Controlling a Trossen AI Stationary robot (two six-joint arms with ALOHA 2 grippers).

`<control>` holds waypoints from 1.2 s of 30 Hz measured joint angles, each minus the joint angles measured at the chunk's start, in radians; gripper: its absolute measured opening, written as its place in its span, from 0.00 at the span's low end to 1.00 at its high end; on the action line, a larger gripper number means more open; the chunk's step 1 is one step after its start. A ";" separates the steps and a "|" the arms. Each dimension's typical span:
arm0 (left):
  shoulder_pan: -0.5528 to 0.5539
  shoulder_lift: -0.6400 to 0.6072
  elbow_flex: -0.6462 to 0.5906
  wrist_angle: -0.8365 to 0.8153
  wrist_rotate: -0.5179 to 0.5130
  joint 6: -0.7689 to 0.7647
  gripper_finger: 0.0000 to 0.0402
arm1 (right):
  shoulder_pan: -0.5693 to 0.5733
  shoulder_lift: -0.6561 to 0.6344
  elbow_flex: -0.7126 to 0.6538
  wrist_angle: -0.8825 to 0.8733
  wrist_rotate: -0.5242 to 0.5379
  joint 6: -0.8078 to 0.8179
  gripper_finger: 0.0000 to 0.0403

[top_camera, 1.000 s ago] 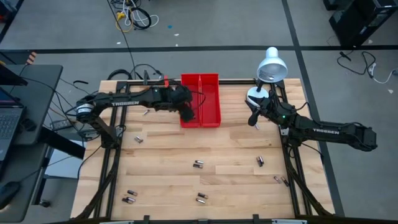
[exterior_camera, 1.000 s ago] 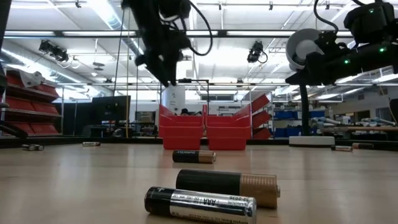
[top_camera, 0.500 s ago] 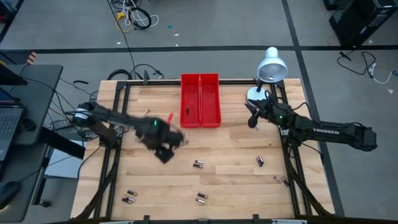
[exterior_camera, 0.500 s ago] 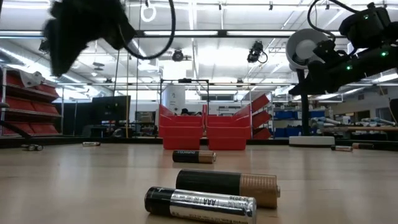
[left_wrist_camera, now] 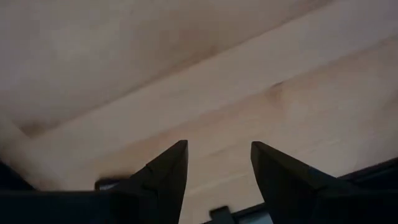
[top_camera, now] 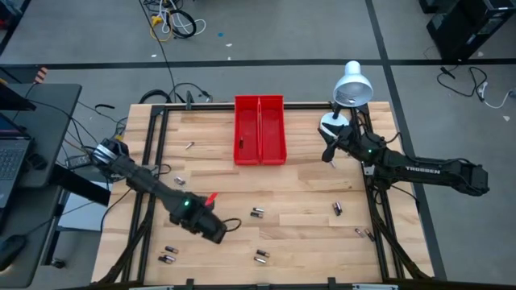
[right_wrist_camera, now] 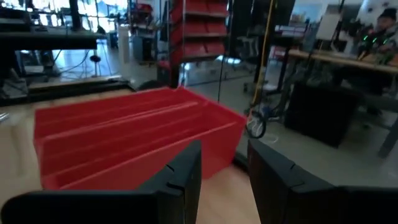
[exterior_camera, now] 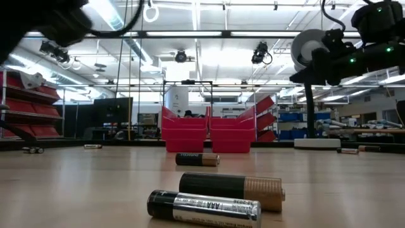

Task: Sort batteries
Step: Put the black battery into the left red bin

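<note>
Several batteries lie on their sides across the wooden table, among them two [top_camera: 257,213] mid-table, three at the near left and a pair [exterior_camera: 215,197] close to the low camera. The red two-compartment bin [top_camera: 260,141] stands at the far middle. My left gripper [top_camera: 216,233] hangs over bare wood near the table's near left, pointing down and open [left_wrist_camera: 217,147], with only planks between its fingers. My right gripper [top_camera: 326,155] waits open [right_wrist_camera: 224,149] at the far right, level and facing the bin [right_wrist_camera: 137,137].
A white desk lamp [top_camera: 351,84] stands at the far right corner behind my right arm. Black frame rails [top_camera: 153,161] run along the table's left and right sides. More batteries lie near the right edge [top_camera: 337,209] and at the far left [top_camera: 179,180].
My left gripper has swung from above the red bin toward the table's near left, sinking as it went and rolling about its own axis. It now hangs over bare wood. The batteries and the bin have stayed where they were.
</note>
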 joint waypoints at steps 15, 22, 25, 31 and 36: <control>-0.210 0.007 -0.072 0.013 -0.034 -0.226 0.48 | 0.000 0.006 -0.001 -0.016 -0.032 0.005 0.29; -0.294 0.056 -0.072 0.004 -0.039 0.174 0.48 | 0.000 0.006 0.000 -0.017 -0.032 0.005 0.29; -0.319 0.076 -0.072 0.011 -0.038 0.247 0.48 | 0.000 0.006 -0.001 -0.023 -0.032 0.006 0.29; -0.361 0.112 -0.072 0.024 -0.038 0.368 0.48 | 0.000 0.006 0.000 -0.060 -0.032 0.010 0.29; -0.390 0.140 -0.071 0.052 -0.030 0.368 0.48 | 0.000 0.006 0.000 -0.067 -0.033 0.013 0.29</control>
